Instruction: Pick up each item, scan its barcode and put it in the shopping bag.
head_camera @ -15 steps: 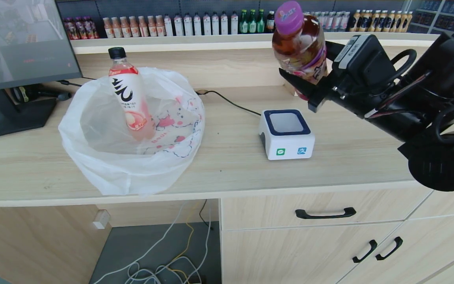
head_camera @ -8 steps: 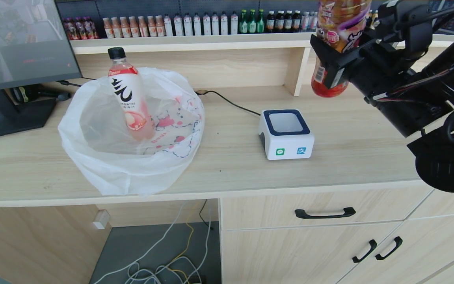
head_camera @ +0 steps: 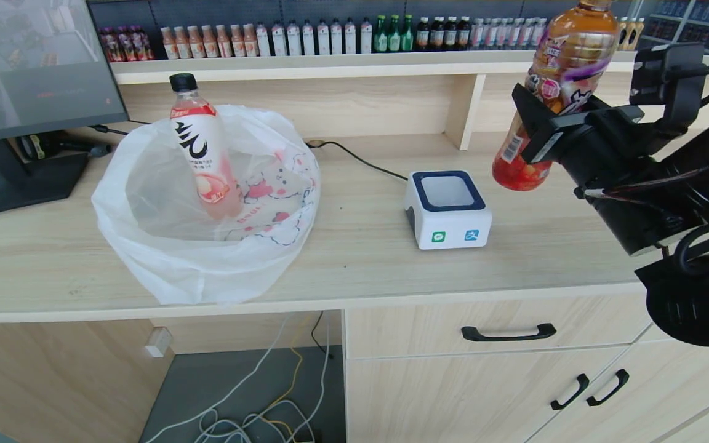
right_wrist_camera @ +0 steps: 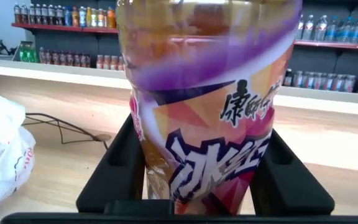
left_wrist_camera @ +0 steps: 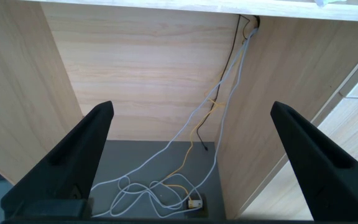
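My right gripper (head_camera: pixel 545 132) is shut on an amber tea bottle (head_camera: pixel 554 92) with a purple and orange label, held in the air to the right of and above the scanner (head_camera: pixel 447 208). The bottle leans, base toward the scanner, its barcode facing left. In the right wrist view the tea bottle (right_wrist_camera: pixel 207 99) stands between the gripper's black fingers (right_wrist_camera: pixel 114 165). The white shopping bag (head_camera: pixel 207 203) lies open on the counter's left, with a pink drink bottle (head_camera: pixel 202 144) standing tilted inside. My left gripper (left_wrist_camera: pixel 191 162) hangs open below the counter, over floor cables.
A monitor (head_camera: pixel 34 67) on a black stand sits at the far left. A black cable (head_camera: pixel 354 159) runs from the back wall to the scanner. A raised shelf (head_camera: pixel 330 61) with several bottles lines the back. Drawers with black handles (head_camera: pixel 508 334) lie under the counter.
My right arm swung the tea bottle right and up, turning it, then lowered it a little. Its base now points toward the scanner. The bag and the pink bottle stayed put.
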